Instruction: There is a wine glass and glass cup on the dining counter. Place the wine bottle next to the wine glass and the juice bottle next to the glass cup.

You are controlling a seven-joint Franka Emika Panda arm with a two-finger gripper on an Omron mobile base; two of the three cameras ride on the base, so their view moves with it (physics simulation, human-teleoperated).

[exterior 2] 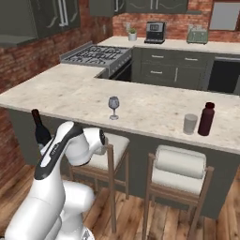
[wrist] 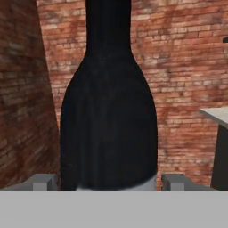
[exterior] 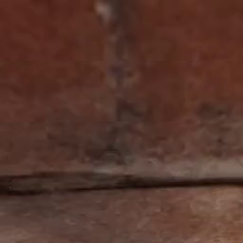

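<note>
Beside the dining counter's (exterior 2: 70, 96) left end, the wine bottle (exterior 2: 40, 129) is held upright off the counter.

From the right base view the white arm folds low, elbow raised, its hand reaching left in front of the counter. In the hand view the gripper (wrist: 108, 181) has one fingertip at each side of the bottle's wide black body, clasping it; its long axis runs vertical, neck up. Upon the counter the wine glass (exterior 2: 113, 107) stands mid-top, and the glass cup (exterior 2: 190, 123) stands just beside the juice bottle (exterior 2: 206, 119) toward the right.
</note>
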